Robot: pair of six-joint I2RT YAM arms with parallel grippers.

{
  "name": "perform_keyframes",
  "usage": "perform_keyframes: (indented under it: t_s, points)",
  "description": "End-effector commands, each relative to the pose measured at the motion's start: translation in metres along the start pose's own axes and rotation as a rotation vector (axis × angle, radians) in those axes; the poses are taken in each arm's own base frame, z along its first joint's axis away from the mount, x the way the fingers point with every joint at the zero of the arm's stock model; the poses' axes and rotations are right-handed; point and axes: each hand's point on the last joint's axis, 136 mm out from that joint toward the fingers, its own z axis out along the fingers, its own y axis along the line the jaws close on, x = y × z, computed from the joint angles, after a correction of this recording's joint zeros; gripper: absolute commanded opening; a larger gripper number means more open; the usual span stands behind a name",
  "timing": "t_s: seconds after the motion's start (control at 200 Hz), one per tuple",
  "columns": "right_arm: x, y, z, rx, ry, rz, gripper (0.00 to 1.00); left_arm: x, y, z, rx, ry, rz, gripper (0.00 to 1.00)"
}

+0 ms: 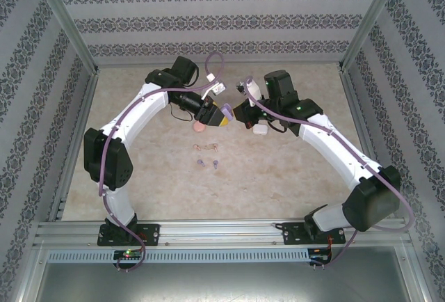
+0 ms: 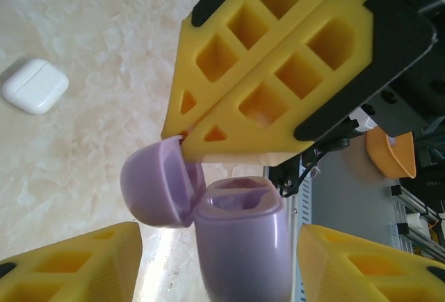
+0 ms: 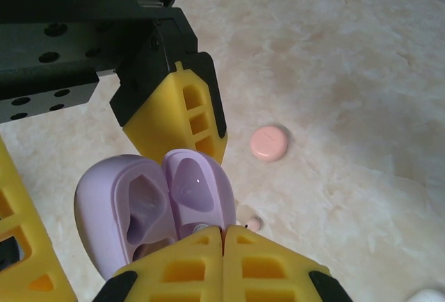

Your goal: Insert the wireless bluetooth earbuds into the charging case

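A pale, marbled tabletop (image 1: 292, 170), smooth and faintly glossy, is carrying everything. Two end effectors with chunky yellow, hollow-celled fingers are meeting above it.

The right end effector (image 3: 224, 236) is pinching shut on the purple charging case (image 2: 243, 246), gripping the rim where lid meets body. The left end effector (image 2: 221, 236) is standing with its jaws apart, one finger on each side of the case body. Slim gaps are showing, so it is not clearly gripping.

The case is a rounded, satin plastic pebble with its domed lid swung open. Its two moulded wells are looking empty. By my reading the task is at an early stage: one case is opened and presented, and no earbud is seated yet.

A white rounded-square case (image 2: 35, 85) is lying closed, well off to one side of the left end effector. A flat, oval pink case (image 3: 270, 143) is lying closed near the left end effector.

Smallest of all, loose stemmed earbuds (image 1: 201, 163) are lying on the tabletop, nearer the arm bases than both end effectors. One pinkish earbud (image 3: 254, 223) is lying just beyond the right fingertips.
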Motion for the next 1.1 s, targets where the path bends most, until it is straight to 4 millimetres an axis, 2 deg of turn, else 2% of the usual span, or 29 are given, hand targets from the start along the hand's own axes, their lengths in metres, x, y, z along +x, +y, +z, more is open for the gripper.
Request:
perform_keyframes:
  t_s: [0.0, 0.49, 0.809, 0.864, 0.969, 1.024, 1.069, 1.099]
  points:
    - [-0.004, 0.01, 0.002, -0.029, 0.006, -0.031, 0.0, -0.004, -0.007, -0.003, 0.041, -0.006, 0.018, 0.59]
    - [-0.004, 0.012, 0.01, -0.038, 0.022, -0.037, 0.0, -0.004, -0.006, -0.001, 0.067, -0.003, 0.012, 0.42]
    - [-0.007, 0.012, 0.012, -0.029, 0.019, -0.041, 0.0, -0.004, -0.005, 0.0, 0.072, -0.006, 0.014, 0.14]
    - [-0.007, 0.012, 0.012, -0.024, 0.017, -0.039, 0.0, -0.004, -0.005, 0.0, 0.071, -0.005, 0.016, 0.12]
    - [-0.011, 0.008, 0.008, 0.001, 0.001, -0.038, 0.0, -0.004, -0.004, 0.001, 0.066, -0.006, 0.015, 0.01]
    - [-0.013, 0.007, 0.005, 0.015, -0.007, -0.032, 0.0, -0.003, -0.002, 0.0, 0.058, -0.006, 0.015, 0.0]
    - [-0.015, 0.006, 0.001, 0.029, -0.017, -0.025, 0.18, -0.003, 0.0, 0.0, 0.043, -0.011, 0.018, 0.0]
    - [-0.016, 0.004, -0.004, 0.042, -0.025, -0.021, 0.22, -0.003, 0.003, -0.002, 0.03, -0.018, 0.018, 0.0]
